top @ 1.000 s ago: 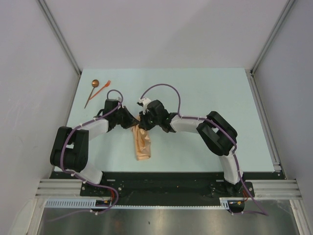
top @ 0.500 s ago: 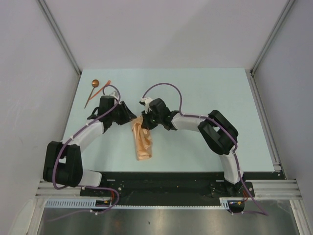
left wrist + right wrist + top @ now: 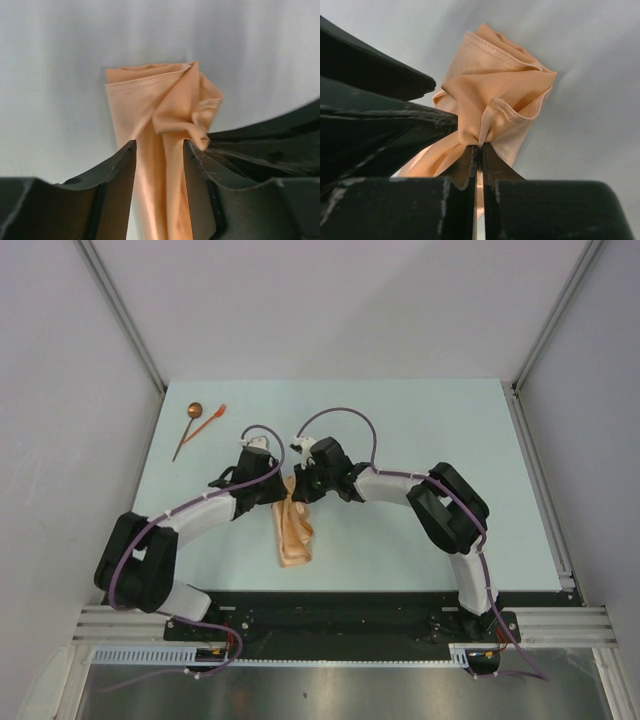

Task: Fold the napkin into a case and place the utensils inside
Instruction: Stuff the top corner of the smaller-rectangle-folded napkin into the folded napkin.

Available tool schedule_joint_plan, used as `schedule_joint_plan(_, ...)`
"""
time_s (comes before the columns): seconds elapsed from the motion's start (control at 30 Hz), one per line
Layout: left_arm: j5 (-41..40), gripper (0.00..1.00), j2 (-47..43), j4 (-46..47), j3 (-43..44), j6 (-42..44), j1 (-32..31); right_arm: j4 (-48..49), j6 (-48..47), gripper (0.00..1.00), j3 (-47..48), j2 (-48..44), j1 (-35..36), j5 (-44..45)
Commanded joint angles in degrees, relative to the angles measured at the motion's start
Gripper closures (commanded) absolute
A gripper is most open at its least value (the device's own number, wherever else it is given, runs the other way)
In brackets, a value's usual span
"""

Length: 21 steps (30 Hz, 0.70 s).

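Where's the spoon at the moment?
In the overhead view the spoon lies near the table's far left corner, right beside the orange fork and well away from the napkin.

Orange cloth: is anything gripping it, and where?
The right tool pinches a bunched fold of the tan-orange cloth napkin; the open left tool only straddles it.

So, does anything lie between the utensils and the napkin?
Only the left arm: its wrist sits on the straight line from the spoon and fork to the napkin. No other object lies between them.
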Motion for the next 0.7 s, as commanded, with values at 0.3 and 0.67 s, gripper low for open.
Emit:
schedule_joint_plan(0.3, -13.48, 0.67, 7.72, 2.88, 3.91, 3.63, -3.32, 1.78, 2.75, 1.00, 0.67, -2.43, -0.74, -4.17)
schedule_joint_plan(0.67, -13.31, 1.00, 8.08, 1.99, 6.64, 2.75, -3.41, -0.14, 2.13, 1.00, 1.98, -2.26, -0.74, -5.13)
